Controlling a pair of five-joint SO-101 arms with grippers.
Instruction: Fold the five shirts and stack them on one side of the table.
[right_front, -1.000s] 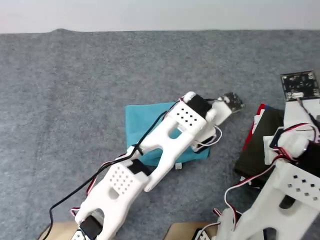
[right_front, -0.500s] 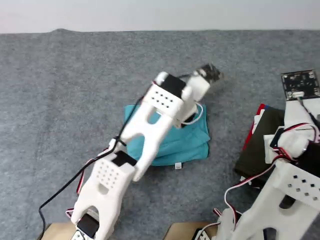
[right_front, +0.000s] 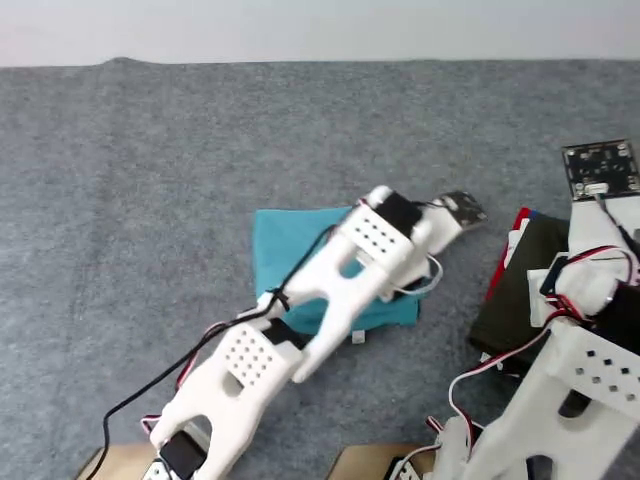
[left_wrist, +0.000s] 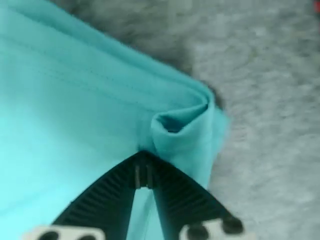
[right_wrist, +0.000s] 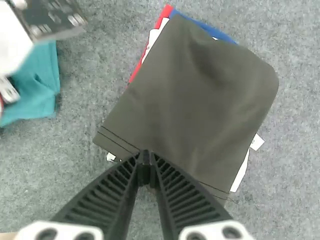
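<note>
Shirt stack (right_front: 518, 290): folded pile on the table's right side, just in front of the right arm (right_front: 570, 380). A dark shirt (right_wrist: 200, 100) lies on top, with red and blue edges showing under its far side.
Right gripper (right_wrist: 144, 172): fingers closed together on nothing, tips over the dark shirt's near edge.
Left gripper (left_wrist: 143, 172): fingers shut tip to tip, resting on the teal shirt (left_wrist: 75, 100) near a corner. I cannot tell whether any cloth is pinched.
Teal shirt: folded and flat at mid-table, near the stack but apart from it, with grey cover between. A small fold puckers up just beyond the closed tips.
Left arm (right_front: 330, 290): stretched slantwise across the teal shirt, covering its middle.
Table (right_front: 150, 150): grey felt-like cover, reaching back to a pale wall.
</note>
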